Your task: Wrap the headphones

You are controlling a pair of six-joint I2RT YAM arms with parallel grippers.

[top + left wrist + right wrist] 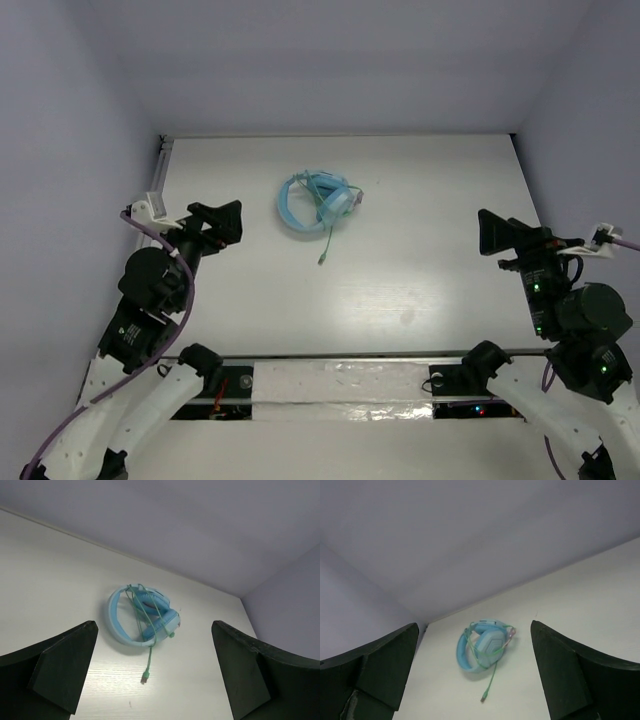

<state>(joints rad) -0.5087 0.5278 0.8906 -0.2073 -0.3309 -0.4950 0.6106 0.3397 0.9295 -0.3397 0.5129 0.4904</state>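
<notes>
Near edge of the table [420, 200], viewed from my remote desk: the 2 arms [150, 300] sit bolted side by side; the left gripper [234, 222] and the right gripper [484, 232] hang above the surface, turned towards the middle, holding nothing. Both wrist views show the jaws spread wide, with 2 dark fingers [60, 665] framing each picture.

Further out, between the 2 grippers and well apart from both, the pale green cable [328, 238] trails a short loose tail towards me; it ends in a plug [322, 261], which lies flat on the table.

Beyond that lie the headphones [312, 203], light blue, on their side in the far half of the table, short of the back wall [340, 60]; the rest of the cable is looped more than once across the headband [114, 625] and earcups [162, 622]. I judge the wrap mostly done, though the tail is not tucked in.

What could go wrong, as I read it:
- The loops look slack, so a nudge or a lift by the headband could let them slide off.
- A finger reaching for the plug could snag a loop and drag the whole set.
- A pinch at the thin cable could miss it against the flat table.

Count: 2 arms, 2 grippers, 4 fingers, 1 pair of headphones, 1 cable, 2 plugs.
</notes>
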